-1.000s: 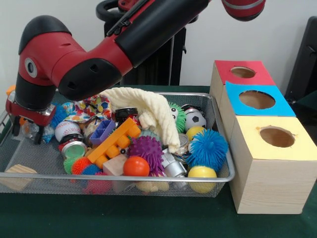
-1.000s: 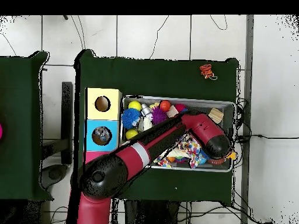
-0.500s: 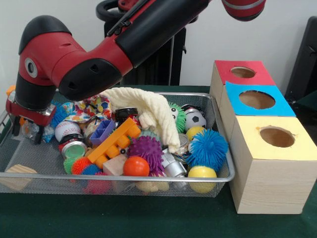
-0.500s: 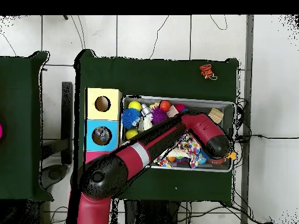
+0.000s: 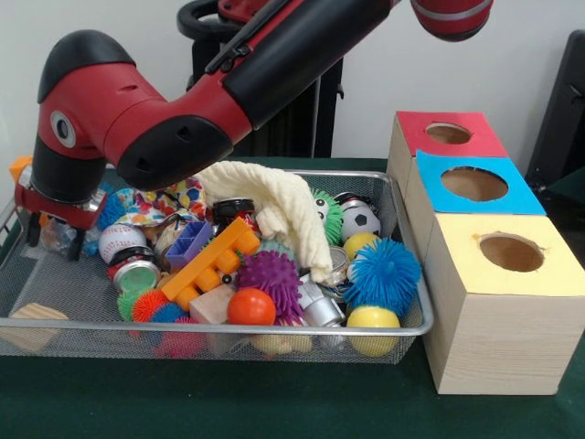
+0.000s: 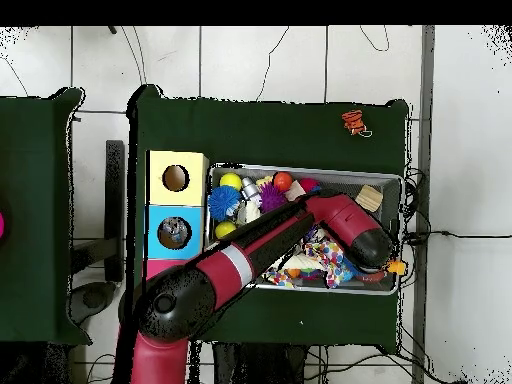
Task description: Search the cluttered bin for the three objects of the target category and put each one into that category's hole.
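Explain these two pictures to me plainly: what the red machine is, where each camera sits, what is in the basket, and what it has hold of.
The red and black machine is a robot arm with a gripper at its end. One picture is taken from across the table, facing the robot; the other looks straight down from above. On the green table stands a wire mesh bin full of toys: a blue spiky ball, a purple spiky ball, an orange ball, a baseball, a small soccer ball, a cream cloth, a wooden block and more. Beside the bin are wooden boxes with round holes, topped yellow, blue and red. The gripper hangs low over the bin's end away from the boxes; it is open and holds nothing.
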### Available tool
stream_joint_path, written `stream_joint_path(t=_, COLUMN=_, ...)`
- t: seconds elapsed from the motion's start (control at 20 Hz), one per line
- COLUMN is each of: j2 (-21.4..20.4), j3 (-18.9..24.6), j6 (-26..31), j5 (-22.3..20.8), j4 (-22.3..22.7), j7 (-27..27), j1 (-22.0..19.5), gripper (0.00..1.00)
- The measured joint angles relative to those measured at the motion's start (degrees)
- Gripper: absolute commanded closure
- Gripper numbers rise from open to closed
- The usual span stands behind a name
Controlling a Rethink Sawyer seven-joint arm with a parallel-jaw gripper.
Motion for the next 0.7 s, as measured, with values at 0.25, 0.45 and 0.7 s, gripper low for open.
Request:
stream_joint_path(t=0.25, j2=-0.49, j3=0.25, j6=-0.33, j5=-0.02, j4=0.01, j7=0.0, j1=-0.01, gripper=0.0)
stream_joint_path(t=0.45, j2=-1.0, j3=0.49, j6=-0.8, j5=-0.53, j4=0.02, j7=0.0, j1=-0.01, gripper=0.0)
stream_joint_path(t=0.7, j2=-1.17, j3=0.51, j6=-2.35, j5=-1.75, j4=0.01, j7=0.0, j1=-0.01, gripper=0.0)
